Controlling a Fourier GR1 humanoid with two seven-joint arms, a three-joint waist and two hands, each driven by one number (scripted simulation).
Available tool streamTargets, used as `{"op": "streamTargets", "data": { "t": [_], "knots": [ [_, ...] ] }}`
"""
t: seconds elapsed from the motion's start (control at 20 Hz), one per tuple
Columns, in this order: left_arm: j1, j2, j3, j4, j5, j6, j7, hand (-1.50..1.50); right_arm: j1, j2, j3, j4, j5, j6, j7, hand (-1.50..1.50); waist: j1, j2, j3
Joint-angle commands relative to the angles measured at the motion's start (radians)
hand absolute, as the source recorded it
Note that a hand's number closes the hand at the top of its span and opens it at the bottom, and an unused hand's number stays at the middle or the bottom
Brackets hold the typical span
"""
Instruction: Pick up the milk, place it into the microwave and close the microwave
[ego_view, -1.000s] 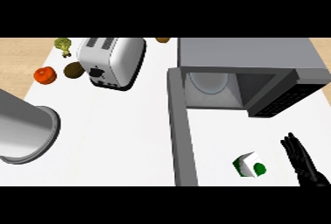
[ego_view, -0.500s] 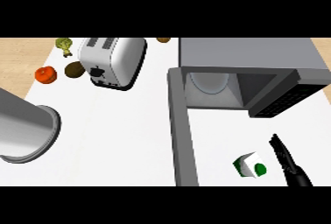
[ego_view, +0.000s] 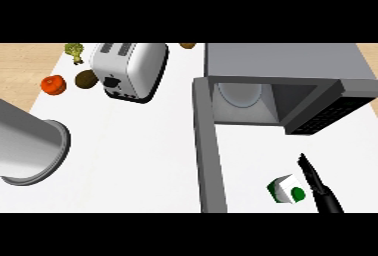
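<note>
The milk (ego_view: 286, 189) is a small white carton with green markings, lying on the white counter near the lower right. My right hand (ego_view: 319, 186) shows just to its right, edge-on, fingers straight and pointing away from me, a narrow gap from the carton. The microwave (ego_view: 284, 82) stands at the upper right, its cavity with a glass plate (ego_view: 242, 93) exposed. Its grey door (ego_view: 210, 150) swings out toward me, to the left of the milk. My left hand shows nowhere in the head view.
A silver toaster (ego_view: 131, 70) stands at the upper left with a tomato (ego_view: 53, 84), a kiwi (ego_view: 86, 79) and a greenish item (ego_view: 74, 50) beside it. A large grey pot (ego_view: 26, 147) sits at the left edge.
My right hand has moved left toward the milk and turned more edge-on, its fingers now reaching past the carton's far side. The milk has not moved.
</note>
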Motion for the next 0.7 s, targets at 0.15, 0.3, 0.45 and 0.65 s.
{"op": "streamTargets", "data": {
  "t": [0.15, 0.3, 0.45, 0.65],
  "knots": [
    [0.011, -0.022, -0.015, -0.131, 0.128, 0.018, 0.024, -1.5, -0.14, -0.016, -0.028, 0.236, -0.012, 0.045, -0.131, -1.5, -0.006, 0.004, 0.001],
    [0.034, -0.002, 0.026, -0.127, 0.146, -0.006, 0.012, -1.5, -0.17, -0.037, -0.04, 0.307, -0.028, 0.088, -0.148, -1.5, -0.005, 0.003, 0.001],
    [0.088, -0.015, 0.024, -0.102, 0.164, -0.074, -0.026, -1.5, -0.191, 0.028, -0.025, 0.331, -0.033, 0.07, -0.139, 1.5, 0.003, 0.001, 0.0],
    [0.078, 0.016, 0.025, -0.102, 0.199, -0.047, 0.003, -1.5, -0.227, -0.019, 0.004, 0.356, -0.006, 0.102, -0.176, 1.5, 0.001, 0.004, 0.001]
  ]
}}
